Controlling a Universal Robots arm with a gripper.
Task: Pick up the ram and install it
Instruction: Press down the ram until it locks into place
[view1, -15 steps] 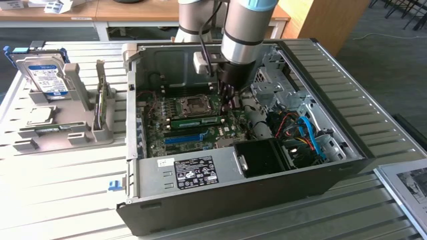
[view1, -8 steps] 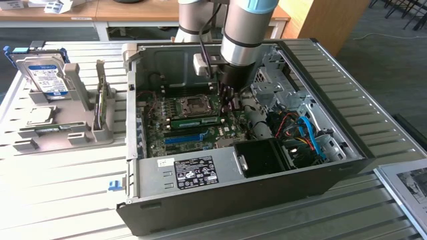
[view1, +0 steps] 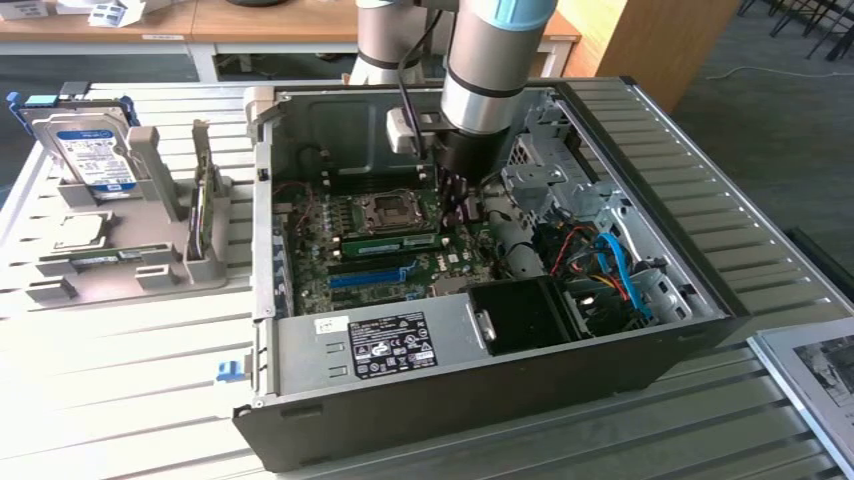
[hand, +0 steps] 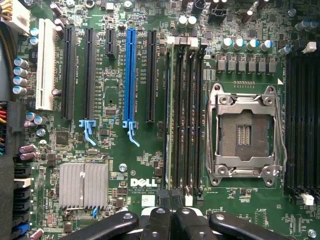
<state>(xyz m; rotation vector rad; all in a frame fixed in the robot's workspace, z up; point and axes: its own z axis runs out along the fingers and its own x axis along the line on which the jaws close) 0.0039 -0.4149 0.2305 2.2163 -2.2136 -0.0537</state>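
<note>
The ram (view1: 391, 243) is a thin green stick with a pale label. It stands on edge in a memory slot beside the CPU socket (view1: 394, 208), inside the open computer case (view1: 694, 300). The wrist view shows the ram (hand: 168, 115) edge-on in the slot nearest the black expansion slots. My gripper (view1: 457, 205) reaches down into the case from the arm, just behind the stick in the exterior view. Its two black fingers (hand: 164, 220) are pressed together, so the gripper (hand: 171, 196) is shut, in line with one end of the ram, with nothing visible between them.
A long blue slot (hand: 130, 75) and black slots run alongside the ram. The empty CPU socket (hand: 245, 132) and more memory slots (hand: 302, 120) lie on its other side. A blue-labelled hard drive (view1: 87, 150) stands in a grey holder outside the case. Cables (view1: 607, 265) and a power supply (view1: 387, 340) crowd the case.
</note>
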